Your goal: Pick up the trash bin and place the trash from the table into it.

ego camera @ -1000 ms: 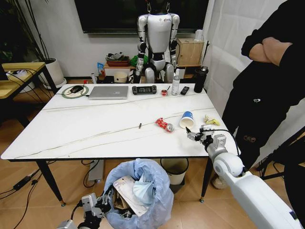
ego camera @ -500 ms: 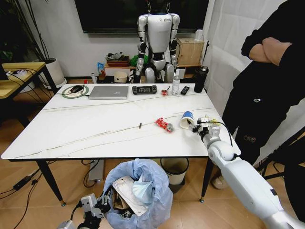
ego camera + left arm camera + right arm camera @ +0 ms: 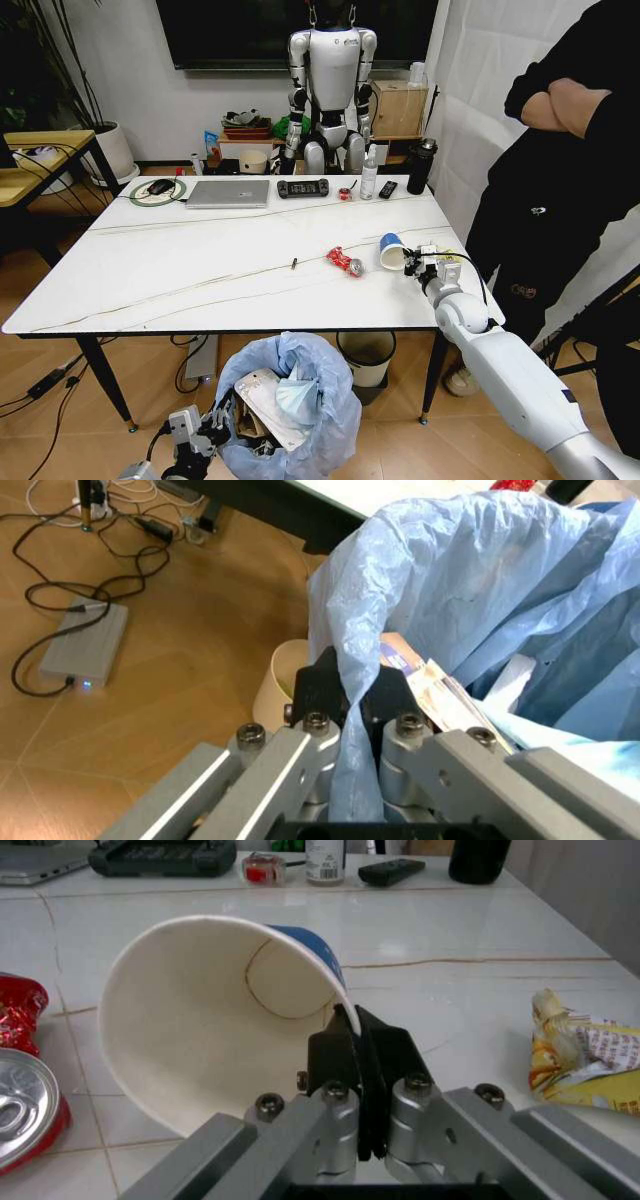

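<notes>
No legible writing. Your right gripper (image 3: 356,1036) is clenched on the paper cup's (image 3: 215,1016) rim on the table (image 3: 200,270). Your left gripper (image 3: 352,694) pinches the trash bin's (image 3: 290,405) blue bag, below the near edge, over wood floor (image 3: 60,400).

On the tabletop (image 3: 200,260) the paper cup (image 3: 392,250) lies right of the crushed can (image 3: 346,262), with a wrapper (image 3: 585,1054) farther right. The laptop (image 3: 228,193) sits at the far edge. The trash bin (image 3: 290,410) is below the near edge.
</notes>
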You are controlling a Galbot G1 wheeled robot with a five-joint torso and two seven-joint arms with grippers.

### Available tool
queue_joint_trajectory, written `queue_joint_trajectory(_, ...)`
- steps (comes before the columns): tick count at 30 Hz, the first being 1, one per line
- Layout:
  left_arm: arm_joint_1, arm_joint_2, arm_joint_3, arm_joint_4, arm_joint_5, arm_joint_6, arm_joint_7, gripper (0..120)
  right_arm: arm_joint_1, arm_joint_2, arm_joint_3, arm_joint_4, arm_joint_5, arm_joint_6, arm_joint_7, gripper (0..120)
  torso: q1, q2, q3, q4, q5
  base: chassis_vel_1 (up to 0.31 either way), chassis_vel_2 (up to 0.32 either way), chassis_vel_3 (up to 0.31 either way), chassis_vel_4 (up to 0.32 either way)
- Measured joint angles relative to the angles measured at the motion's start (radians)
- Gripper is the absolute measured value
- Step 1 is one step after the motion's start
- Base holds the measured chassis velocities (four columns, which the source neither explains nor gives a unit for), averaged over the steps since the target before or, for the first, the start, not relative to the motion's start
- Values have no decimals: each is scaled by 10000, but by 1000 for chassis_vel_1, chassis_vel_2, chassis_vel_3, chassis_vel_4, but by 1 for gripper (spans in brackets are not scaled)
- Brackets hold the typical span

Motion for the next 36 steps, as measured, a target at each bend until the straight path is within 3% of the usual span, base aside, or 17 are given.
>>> queue_joint_trajectory(9,-16,27,24,33,-38,0,0,0,-234,-190,113,481,554,158,-61,0,1,0,0,3,3,0,0,0,0)
queue_joint_trajectory(11,-19,72,35,11,-80,1,0,0,-953,-739,355,1951,1837,179,-258,0,1,0,0,0,0,0,0,0,0)
queue_joint_trajectory(15,-38,105,75,12,-137,2,9,0,-2380,-1628,384,4874,2781,476,-835,0,-1,1,-1,-2,-7,0,0,0,0)
queue_joint_trajectory(17,-40,112,77,12,-146,3,11,0,-2577,-1745,337,5264,2882,523,-927,0,-1,1,-1,-3,-5,0,0,0,0)
queue_joint_trajectory(20,-76,138,70,18,-165,28,10,0,-3581,-2281,-368,7461,2987,932,-1596,0,-1,1,-2,-1,-2,0,0,0,0)
queue_joint_trajectory(22,-71,132,63,-18,-165,38,5,0,-3883,-2495,-1062,8217,2878,1096,-1875,0,0,1,-2,0,0,0,0,0,0)
queue_joint_trajectory(30,0,82,2,-151,-159,42,-4,0,-4354,-3055,-3163,8576,1057,1454,-2445,0,-1,1,-1,-1,0,0,0,0,0)
queue_joint_trajectory(36,39,26,3,-208,-124,43,-7,0,-4307,-3066,-3394,8117,225,1361,-2301,0,0,1,0,2,2,0,0,0,0)
